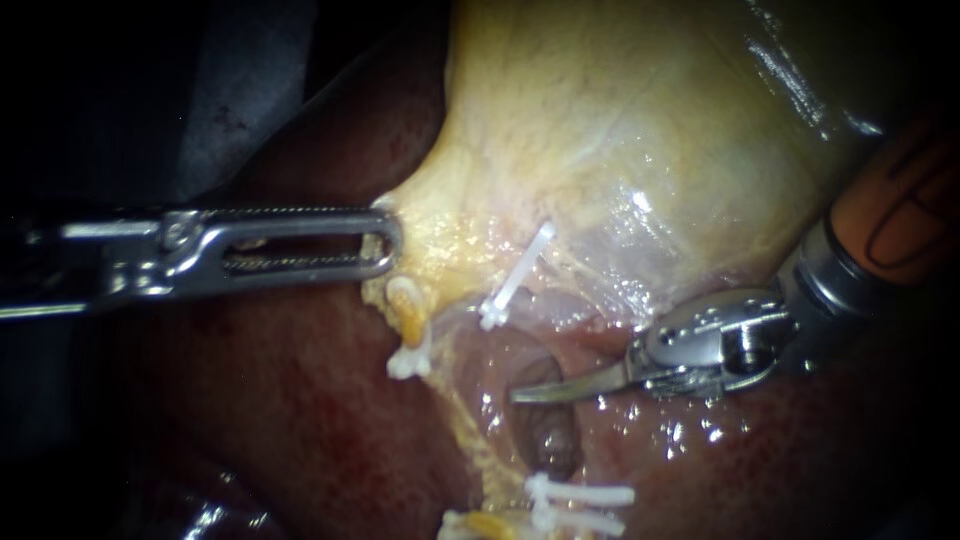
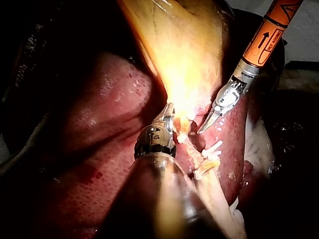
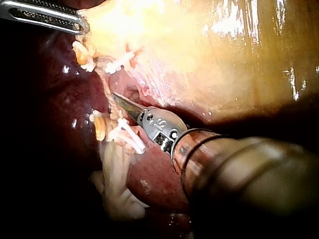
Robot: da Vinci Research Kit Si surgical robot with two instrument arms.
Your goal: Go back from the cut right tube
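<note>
Noted dark red liver (image 1: 300,420) as bed. Found left instrument (image 1: 390,240) with jaws clamped on gallbladder (image 1: 620,120) edge, held taut leftward for exposure. Located cut right tube (image 1: 545,505) parted between clips (image 1: 515,280), beside right instrument (image 1: 518,396). Found blades closed together, empty, presumably safe for withdrawal.

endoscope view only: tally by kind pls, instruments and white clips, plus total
Instruments: 2 (left instrument, right instrument)
White clips: 4
Total: 6
Not counted: a white bit at the view's bottom edge, too cut off to call a clip.
</note>
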